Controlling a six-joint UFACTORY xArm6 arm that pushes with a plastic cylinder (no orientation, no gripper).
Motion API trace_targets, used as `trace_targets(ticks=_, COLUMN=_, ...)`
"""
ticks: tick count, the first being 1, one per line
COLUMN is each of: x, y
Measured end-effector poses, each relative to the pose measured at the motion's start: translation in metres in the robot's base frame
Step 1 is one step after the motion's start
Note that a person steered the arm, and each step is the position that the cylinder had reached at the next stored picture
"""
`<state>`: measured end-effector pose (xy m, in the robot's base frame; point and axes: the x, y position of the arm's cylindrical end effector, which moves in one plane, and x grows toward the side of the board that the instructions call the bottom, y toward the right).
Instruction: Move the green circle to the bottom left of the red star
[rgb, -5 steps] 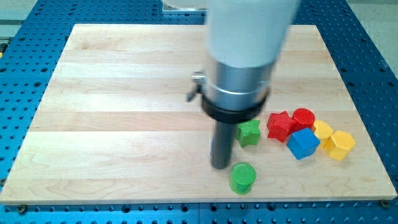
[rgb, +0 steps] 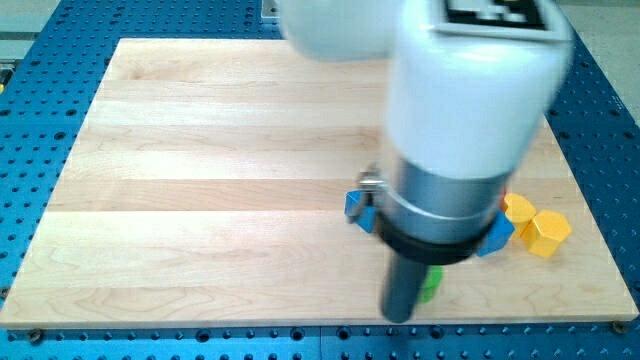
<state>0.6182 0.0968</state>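
Observation:
My tip rests on the wooden board near the view's bottom edge, right of centre. Only a sliver of the green circle shows, just to the right of the rod and against it. The arm's wide body hides the red star and the green star. A corner of the blue cube sticks out on the arm's right side.
Two yellow blocks lie at the view's right, near the board's right edge. Part of another blue block shows at the arm's left side. A blue perforated table surrounds the board.
The arm has moved to the view's right and down. It now covers the red blocks and the green star. The green circle has shifted right and is mostly hidden behind the rod.

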Motion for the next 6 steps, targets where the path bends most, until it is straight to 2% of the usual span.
trace_targets(ticks=1, x=-0.013, y=0.042)
trace_targets(ticks=2, x=-0.039, y=0.032)
trace_targets(ticks=6, x=-0.053, y=0.087)
